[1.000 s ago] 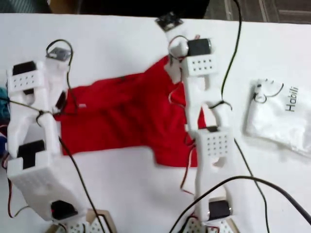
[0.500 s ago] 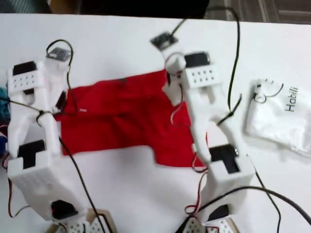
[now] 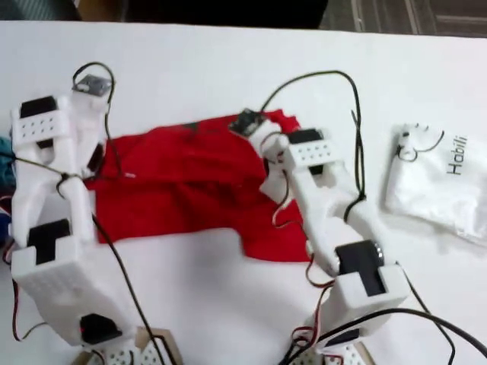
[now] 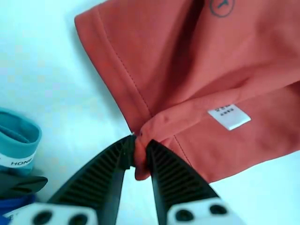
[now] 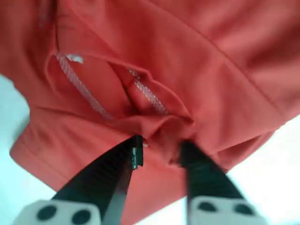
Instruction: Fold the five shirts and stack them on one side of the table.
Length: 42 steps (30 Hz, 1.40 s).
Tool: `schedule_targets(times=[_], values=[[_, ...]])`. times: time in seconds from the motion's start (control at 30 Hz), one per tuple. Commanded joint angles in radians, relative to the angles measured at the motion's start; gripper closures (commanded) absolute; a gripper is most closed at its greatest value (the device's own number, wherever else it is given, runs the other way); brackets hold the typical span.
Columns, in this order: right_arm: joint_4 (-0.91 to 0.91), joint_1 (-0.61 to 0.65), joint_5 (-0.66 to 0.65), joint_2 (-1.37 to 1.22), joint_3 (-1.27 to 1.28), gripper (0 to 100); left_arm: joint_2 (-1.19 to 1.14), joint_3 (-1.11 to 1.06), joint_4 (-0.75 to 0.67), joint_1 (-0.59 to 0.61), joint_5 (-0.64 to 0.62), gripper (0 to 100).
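The red shirt [image 3: 190, 182] is matt, stitched cloth; the left gripper [image 4: 139, 144] is ribbed black plastic; the table [image 3: 190, 68] is smooth white.

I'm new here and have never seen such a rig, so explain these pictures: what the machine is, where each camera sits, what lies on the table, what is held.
The machine is two small white robot arms side by side at a white table. The wide picture comes from a fixed camera looking down. The two close-ups come from cameras on each arm's wrist. A red fabric shirt lies spread between the arms. The left fingers pinch a fold at its edge, and the right fingers stand open around a bunch of its cloth by a striped seam. A white plastic bag lies beyond the right arm, and a teal cloth sits near the left fingers.
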<state>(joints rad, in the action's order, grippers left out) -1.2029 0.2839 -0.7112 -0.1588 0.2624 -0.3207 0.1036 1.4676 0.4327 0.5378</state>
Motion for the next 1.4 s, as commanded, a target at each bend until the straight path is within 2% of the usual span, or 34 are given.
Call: schedule_targets(times=[0.0,0.2,0.5,0.7,0.83,1.13,1.37], values=[[-0.062,-0.007,-0.109,0.11,-0.077,73.1,0.068,0.004,-0.002,-0.009,0.006,98],[-0.074,-0.012,-0.244,0.148,-0.089,73.0,0.068,0.004,-0.006,-0.009,0.005,98],[-0.225,-0.01,-0.265,0.139,-0.071,72.9,0.068,0.004,-0.006,-0.006,0.006,98],[-0.335,-0.012,-0.419,0.225,-0.063,72.9,0.068,0.004,-0.008,-0.008,0.003,98],[-0.289,0.015,-0.459,0.209,0.011,72.9,0.068,0.004,-0.008,-0.009,0.003,98],[-0.102,0.021,-0.454,0.05,0.083,72.9,0.068,0.004,0.0,-0.003,0.003,98],[-0.102,0.022,-0.454,0.044,0.051,72.9,0.068,0.004,-0.003,-0.006,0.003,98]])
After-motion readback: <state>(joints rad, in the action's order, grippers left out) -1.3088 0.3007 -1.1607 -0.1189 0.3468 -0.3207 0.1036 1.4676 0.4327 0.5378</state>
